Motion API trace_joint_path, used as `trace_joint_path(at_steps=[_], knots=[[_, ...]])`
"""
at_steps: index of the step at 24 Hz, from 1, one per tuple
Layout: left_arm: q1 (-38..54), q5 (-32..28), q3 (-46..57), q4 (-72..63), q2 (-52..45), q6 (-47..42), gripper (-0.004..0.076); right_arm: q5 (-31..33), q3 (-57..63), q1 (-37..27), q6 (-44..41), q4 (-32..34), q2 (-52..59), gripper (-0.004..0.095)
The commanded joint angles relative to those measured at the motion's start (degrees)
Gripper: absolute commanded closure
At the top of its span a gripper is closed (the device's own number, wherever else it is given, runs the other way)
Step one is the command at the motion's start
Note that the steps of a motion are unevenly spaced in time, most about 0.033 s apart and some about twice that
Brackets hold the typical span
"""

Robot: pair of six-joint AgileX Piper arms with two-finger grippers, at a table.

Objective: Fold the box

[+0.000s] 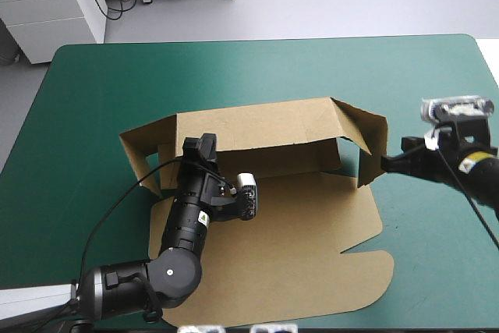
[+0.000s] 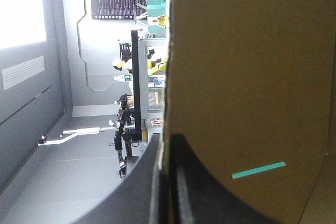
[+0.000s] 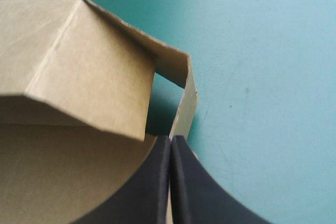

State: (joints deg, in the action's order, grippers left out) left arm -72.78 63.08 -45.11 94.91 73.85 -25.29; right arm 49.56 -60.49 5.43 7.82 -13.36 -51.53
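The brown box (image 1: 312,232) lies mid-table with its back wall and both side walls raised and the lid flat toward the front edge. My left gripper (image 1: 199,147) reaches over the box's left part and is shut on the back wall near the left corner. In the left wrist view the board (image 2: 252,77) stands edge-on between my left gripper (image 2: 164,148) fingers. At the box's right end, my right gripper (image 1: 380,163) is shut on the folded side flap. The right wrist view has that flap (image 3: 181,98) running down into my right gripper (image 3: 170,142).
The teal-green cover (image 1: 257,68) shows on every side of the box. The lid's rounded tabs (image 1: 374,286) reach near the table's front edge. A white cabinet (image 1: 47,5) stands beyond the far left corner.
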Motion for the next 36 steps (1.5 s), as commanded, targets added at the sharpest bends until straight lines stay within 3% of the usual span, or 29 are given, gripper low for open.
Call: trace_joint_path(at_steps=[1,6,12,18,24,32,36], knots=[[-0.2,2.5,-1.5,10.0,-1.7,-1.3,0.0731,-2.3,-10.0,-0.5,1.3,-0.2,-9.3,0.0920],[-0.2,2.5,-1.5,10.0,-1.7,-1.3,0.0731,-0.7,-25.3,-0.5,2.9,0.0,-26.4,0.0920],[-0.2,2.5,-1.5,10.0,-1.7,-1.3,0.0731,1.0,-30.2,-0.5,3.3,-0.6,-35.7,0.0922],[0.5,1.6,-1.5,10.0,-1.7,-1.3,0.0731,7.5,-30.2,-0.5,8.6,-5.4,-37.9,0.0922],[6.9,-2.5,-1.5,10.0,-1.7,-1.3,0.0731,13.4,-30.1,-0.5,11.7,-8.6,-36.8,0.0922],[10.6,-10.3,-1.5,10.0,-1.7,-1.3,0.0731,15.3,-29.5,-0.5,14.2,-13.3,-36.8,0.0922],[10.6,-10.6,-1.5,10.0,-1.6,-1.3,0.0731,15.5,-29.5,-0.5,16.3,-16.9,-36.8,0.0922]])
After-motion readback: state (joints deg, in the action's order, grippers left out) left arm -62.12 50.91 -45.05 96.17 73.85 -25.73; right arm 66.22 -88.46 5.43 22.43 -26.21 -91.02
